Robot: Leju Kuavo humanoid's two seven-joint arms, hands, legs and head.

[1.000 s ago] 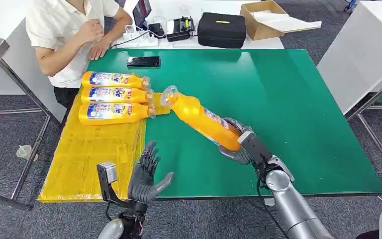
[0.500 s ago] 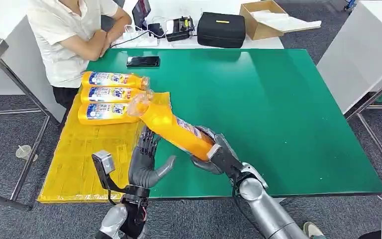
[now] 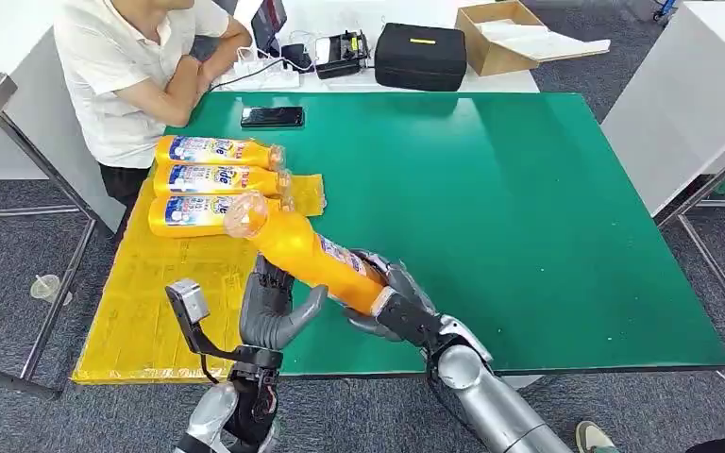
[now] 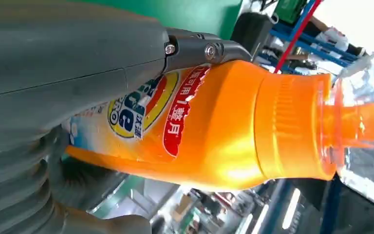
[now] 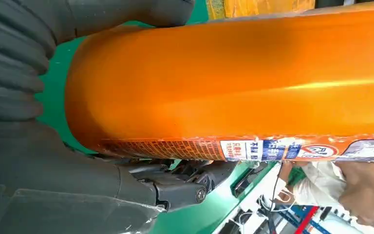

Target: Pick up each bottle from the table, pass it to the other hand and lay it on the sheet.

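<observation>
My right hand (image 3: 395,300) grips the base of an orange bottle (image 3: 307,253) and holds it tilted above the green table (image 3: 529,208), its clear cap over the yellow sheet (image 3: 165,293). My left hand (image 3: 271,316) stands with its fingers upright and spread; the bottle's middle lies in the gap between thumb and fingers. In the left wrist view the fingers lie along the labelled bottle (image 4: 224,131). The right wrist view shows the bottle (image 5: 248,83) held in that hand (image 5: 29,161). Three more orange bottles (image 3: 215,179) lie side by side at the sheet's far end.
A person (image 3: 127,66) sits at the table's far left corner with arms folded on it. A black phone (image 3: 272,116) lies near them. A black case (image 3: 422,57), a cardboard box (image 3: 505,33) and a power strip (image 3: 264,75) are on the white table beyond.
My right arm has swung the bottle left and toward me, bringing its middle into my left hand. The left hand rose a little. The person folded their arms.
</observation>
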